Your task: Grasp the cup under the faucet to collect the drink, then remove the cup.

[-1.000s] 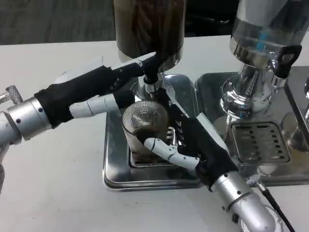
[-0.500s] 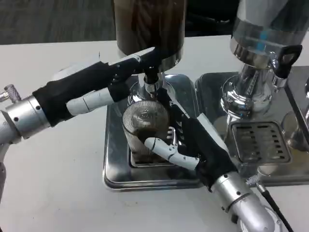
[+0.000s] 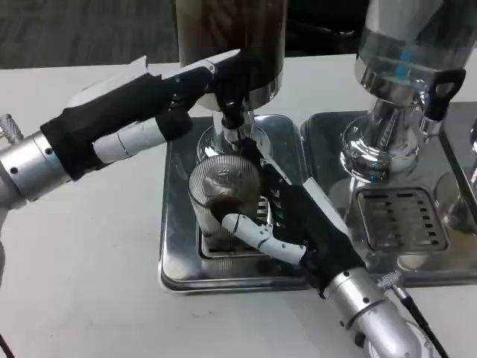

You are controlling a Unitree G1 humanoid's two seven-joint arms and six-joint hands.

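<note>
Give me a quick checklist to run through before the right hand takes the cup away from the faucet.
1. Right hand grips cup: ok.
2. Cup upright on drip tray: ok.
3. Dark drink in cup: ok, some inside; fill level cannot tell.
4. Faucet stopped flowing: cannot tell.
5. Left hand off the faucet lever: not ok, its fingers are at it.
6. Cup's pull-out path toward the tray's front: ok.

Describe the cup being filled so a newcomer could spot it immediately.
Find the dispenser with the dark drink, on the left of the two. On its steel drip tray, under its faucet, stands the clear ribbed cup, gripped by the right hand. It alone holds dark liquid.
</note>
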